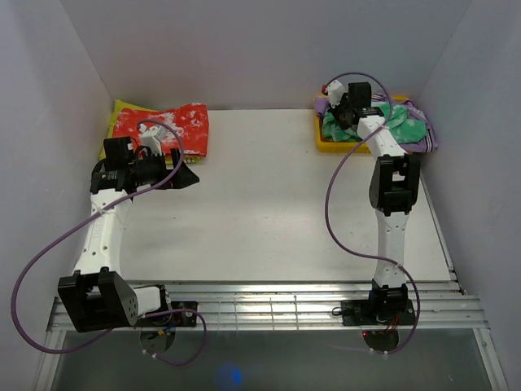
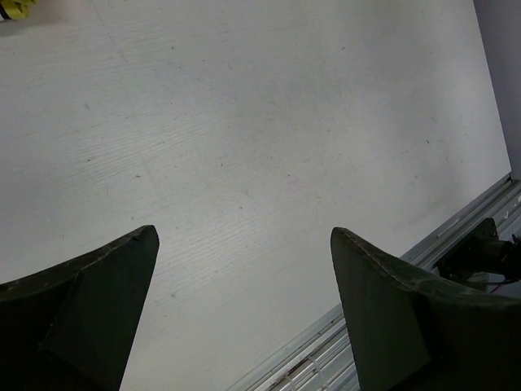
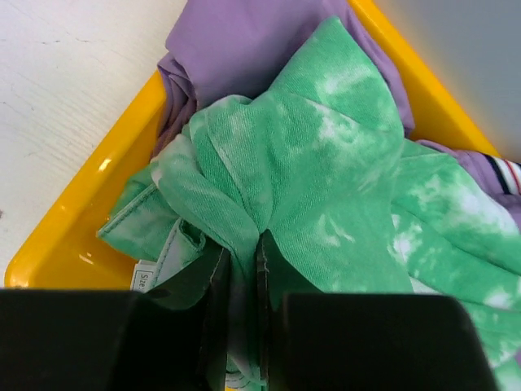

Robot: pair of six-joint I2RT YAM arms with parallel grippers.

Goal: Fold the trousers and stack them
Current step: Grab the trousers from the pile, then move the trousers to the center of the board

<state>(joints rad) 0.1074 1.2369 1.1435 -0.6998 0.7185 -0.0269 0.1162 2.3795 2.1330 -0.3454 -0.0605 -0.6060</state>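
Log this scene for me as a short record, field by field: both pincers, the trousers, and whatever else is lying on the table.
trousers: green tie-dye, bunched in the yellow tray with a purple garment, far right corner
right pincer: shut on a fold of the trousers
left pincer: open, holding nothing, over bare table
other cloth: red-and-white garment, folded, far left
task state: trousers not yet laid out or folded

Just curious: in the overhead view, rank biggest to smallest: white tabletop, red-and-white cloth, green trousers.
1. white tabletop
2. red-and-white cloth
3. green trousers, bunched in the yellow bin and partly hidden behind the right gripper, so their rank is unsure.
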